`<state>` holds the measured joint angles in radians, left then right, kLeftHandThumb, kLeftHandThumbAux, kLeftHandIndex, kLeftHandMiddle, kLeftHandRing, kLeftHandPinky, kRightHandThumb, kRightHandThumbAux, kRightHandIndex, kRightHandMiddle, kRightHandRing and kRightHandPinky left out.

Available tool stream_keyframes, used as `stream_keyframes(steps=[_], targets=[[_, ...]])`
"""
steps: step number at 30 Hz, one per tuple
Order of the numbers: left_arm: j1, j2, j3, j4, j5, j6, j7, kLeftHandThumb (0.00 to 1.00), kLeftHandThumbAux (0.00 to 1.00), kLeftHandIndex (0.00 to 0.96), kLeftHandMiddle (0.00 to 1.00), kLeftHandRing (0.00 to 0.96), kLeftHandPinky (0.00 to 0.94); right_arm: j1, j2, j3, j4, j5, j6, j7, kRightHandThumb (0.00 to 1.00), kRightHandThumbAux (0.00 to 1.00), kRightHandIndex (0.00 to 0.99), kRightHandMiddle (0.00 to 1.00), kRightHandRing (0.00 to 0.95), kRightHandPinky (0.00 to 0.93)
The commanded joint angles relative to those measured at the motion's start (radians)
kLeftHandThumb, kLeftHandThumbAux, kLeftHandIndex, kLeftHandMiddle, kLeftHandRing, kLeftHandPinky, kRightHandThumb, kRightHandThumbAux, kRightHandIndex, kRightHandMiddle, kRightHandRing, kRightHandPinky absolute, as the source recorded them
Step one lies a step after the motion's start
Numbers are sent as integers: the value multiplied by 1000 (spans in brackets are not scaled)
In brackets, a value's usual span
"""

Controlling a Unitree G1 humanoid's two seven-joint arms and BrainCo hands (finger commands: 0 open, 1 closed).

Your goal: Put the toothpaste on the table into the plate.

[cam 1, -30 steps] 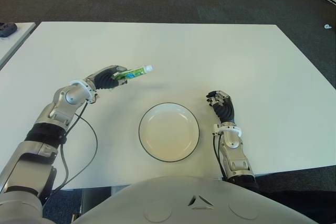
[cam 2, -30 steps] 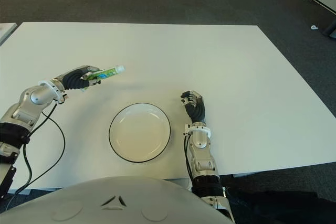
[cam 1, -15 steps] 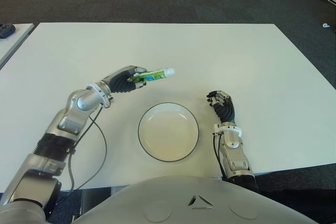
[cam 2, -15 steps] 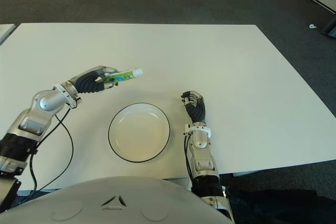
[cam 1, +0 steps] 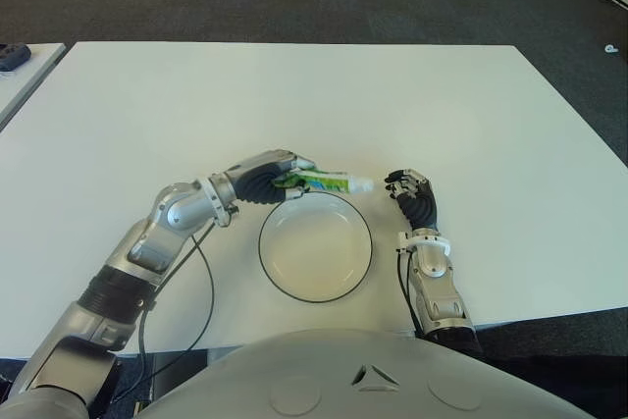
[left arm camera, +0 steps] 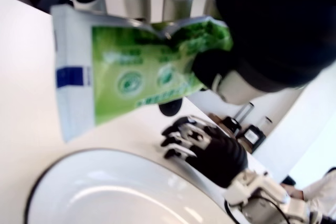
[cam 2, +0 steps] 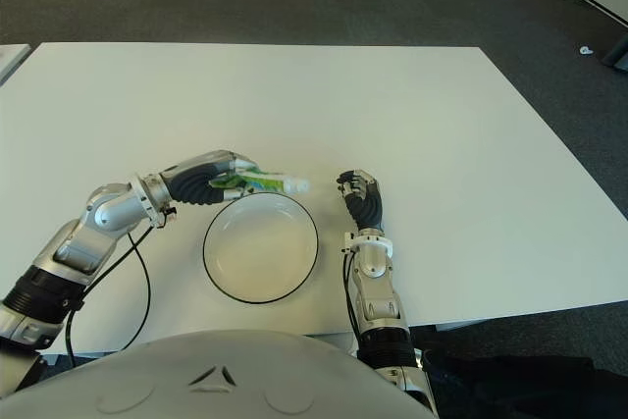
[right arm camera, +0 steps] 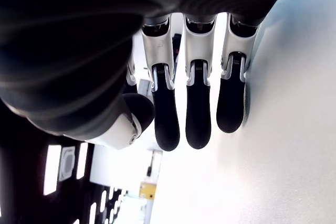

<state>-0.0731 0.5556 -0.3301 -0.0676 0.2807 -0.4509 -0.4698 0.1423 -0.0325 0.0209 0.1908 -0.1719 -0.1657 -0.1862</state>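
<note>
A green and white toothpaste tube (cam 1: 326, 181) lies level in my left hand (cam 1: 263, 176), whose fingers are shut on its flat end. The tube hangs just above the far rim of the white, dark-edged plate (cam 1: 294, 287), with its white cap pointing right. In the left wrist view the tube (left arm camera: 126, 74) shows close under the fingers, over the plate (left arm camera: 100, 192). My right hand (cam 1: 414, 198) shows just right of the plate, fingers relaxed and holding nothing.
The white table (cam 1: 392, 95) stretches far behind and to both sides of the plate. Another white table with a dark object (cam 1: 14, 54) shows at the far left. Dark carpet lies beyond. A cable (cam 1: 201, 291) hangs from my left arm.
My left hand has carried the toothpaste right and toward me, from the table's left part to the plate's far rim. The right hand has not moved.
</note>
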Motion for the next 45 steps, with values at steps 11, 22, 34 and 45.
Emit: stream_keyframes(steps=[11,22,34,45], targets=[[-27,14,-120,191,326,-217,100,707,718,438,829,826,814,-3,2,1,5,4,-4,12,713,732,423,474,467,479],[-36,21,-161,221,521,-301,244,706,718,437,847,847,845,-5,0,1,7,0,-6,11,713,732,423,474,470,483],[-69,41,-229,298,830,-348,663,708,716,437,845,861,846,-7,-3,2,9,-1,1,13,712,731,423,475,472,484],[-141,47,-295,365,889,-348,777,454,775,221,289,272,287,-8,-4,2,12,-2,-1,13,713,731,423,475,473,484]])
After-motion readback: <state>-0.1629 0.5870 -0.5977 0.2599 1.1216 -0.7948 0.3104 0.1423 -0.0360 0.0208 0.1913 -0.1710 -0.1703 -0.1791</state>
